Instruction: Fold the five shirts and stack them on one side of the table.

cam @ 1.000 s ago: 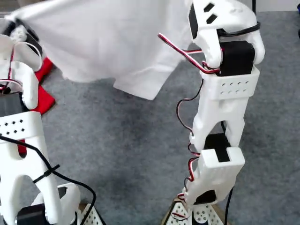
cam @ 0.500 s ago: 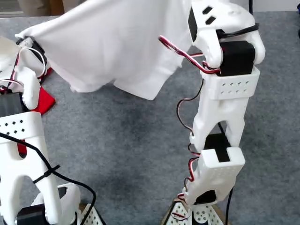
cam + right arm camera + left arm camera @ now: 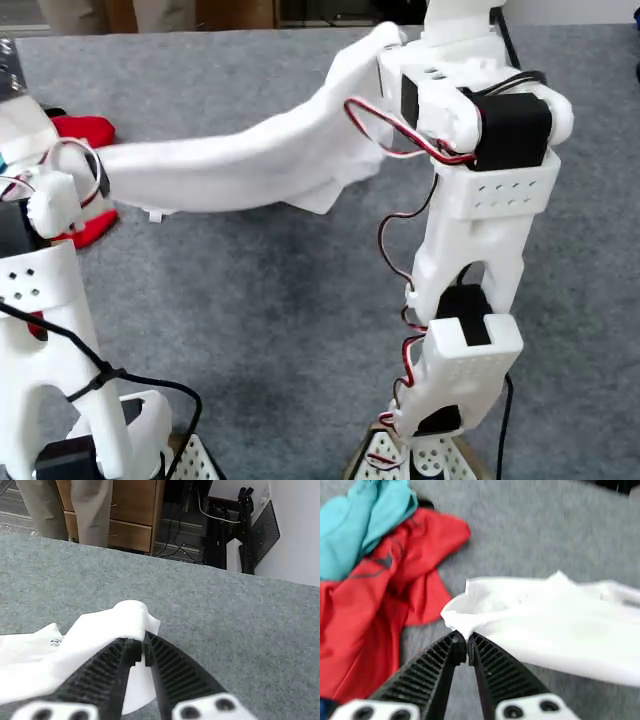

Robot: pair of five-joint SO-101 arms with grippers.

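Note:
A white shirt (image 3: 240, 165) is stretched like a band above the grey table between the two arms. My left gripper (image 3: 466, 645) is shut on one corner of the white shirt (image 3: 560, 622) at the table's left side. At the far middle my right gripper (image 3: 143, 647) is shut on the other end of the white shirt (image 3: 107, 630). A red shirt (image 3: 375, 610) and a teal shirt (image 3: 365, 520) lie crumpled on the table by the left gripper; the red shirt (image 3: 85, 130) shows at the left edge of the high view.
The grey table surface (image 3: 280, 320) lies bare between the two arm bases. The right arm's white links (image 3: 480, 260) rise in the middle right. Beyond the table's far edge stand a wooden cabinet (image 3: 132, 510) and a person's legs (image 3: 65, 510).
The white shirt, spread wide and held high a second ago, has come down and been pulled into a narrow band. The right arm's wrist has swung down; the left gripper has dropped lower.

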